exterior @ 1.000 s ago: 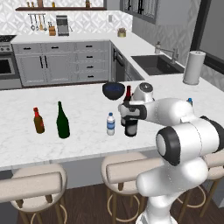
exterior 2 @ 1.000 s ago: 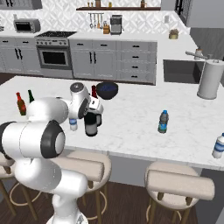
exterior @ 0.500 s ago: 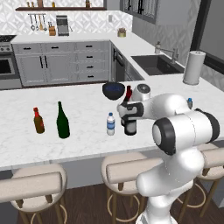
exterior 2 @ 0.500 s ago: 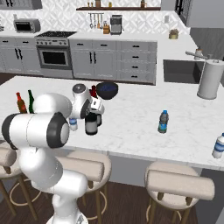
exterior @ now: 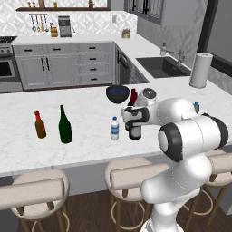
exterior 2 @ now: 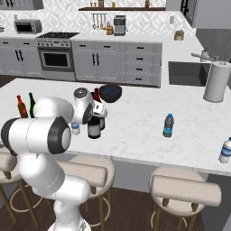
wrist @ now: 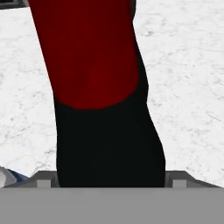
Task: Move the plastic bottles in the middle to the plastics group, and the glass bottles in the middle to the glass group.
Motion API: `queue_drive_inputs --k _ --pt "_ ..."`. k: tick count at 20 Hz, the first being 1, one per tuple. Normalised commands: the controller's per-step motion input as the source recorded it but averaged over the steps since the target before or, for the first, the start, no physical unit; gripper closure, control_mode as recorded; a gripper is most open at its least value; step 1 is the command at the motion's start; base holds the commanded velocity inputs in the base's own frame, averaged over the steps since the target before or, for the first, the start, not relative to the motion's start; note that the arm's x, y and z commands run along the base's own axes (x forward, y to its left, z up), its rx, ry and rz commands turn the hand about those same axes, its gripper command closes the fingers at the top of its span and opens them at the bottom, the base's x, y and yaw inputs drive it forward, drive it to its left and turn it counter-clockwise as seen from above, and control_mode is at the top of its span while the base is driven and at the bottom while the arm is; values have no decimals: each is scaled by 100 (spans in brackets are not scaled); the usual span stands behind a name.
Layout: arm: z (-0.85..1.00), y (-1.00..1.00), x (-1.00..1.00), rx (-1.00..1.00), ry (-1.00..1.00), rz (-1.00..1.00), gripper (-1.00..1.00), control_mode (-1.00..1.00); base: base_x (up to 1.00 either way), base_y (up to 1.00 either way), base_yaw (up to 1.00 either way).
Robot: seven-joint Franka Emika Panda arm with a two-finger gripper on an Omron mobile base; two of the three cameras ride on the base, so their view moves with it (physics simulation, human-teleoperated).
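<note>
- Now your gripper (exterior: 134,118) sits at the neck of the near wine bottle (exterior: 134,131), which stands on the island counter (exterior: 86,136) just beside the clear water bottle (exterior: 115,128), on the side away from the green bottle.
- Seen from the hand camera, the red foil top (wrist: 89,52) and black shoulder (wrist: 109,144) press right up to the hand; you cannot tell from these pictures whether the fingers are closed on the glass or merely around it.
- Risk, as a judgement: a tall bottle held high on slick foil could swing or slip if you lift fast, and its base could clip the water bottle.
- A second risk: the other wine bottle (exterior: 132,97) and the dark bowl (exterior: 118,93) stand close behind the near wine bottle, so a wide sweep could knock them.
- The green bottle (exterior: 65,125) and amber bottle (exterior: 40,125) wait well apart from the near wine bottle, across open counter.
- Compared with a second ago, your forearm has barely moved while the hand stays at the bottle; no bottle has moved.
</note>
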Motion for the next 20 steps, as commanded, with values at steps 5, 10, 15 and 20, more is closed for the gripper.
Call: queue_drive_inputs --k 5,10,15,20 --pt "13 0 -29 0 -5 7 100 -100 0 0 0" --pt "27 -6 -47 0 0 1 100 -100 0 0 0" --pt "39 -8 -43 0 0 0 100 -100 0 0 0" --pt "28 -22 -27 -3 2 -4 100 -100 0 0 0"
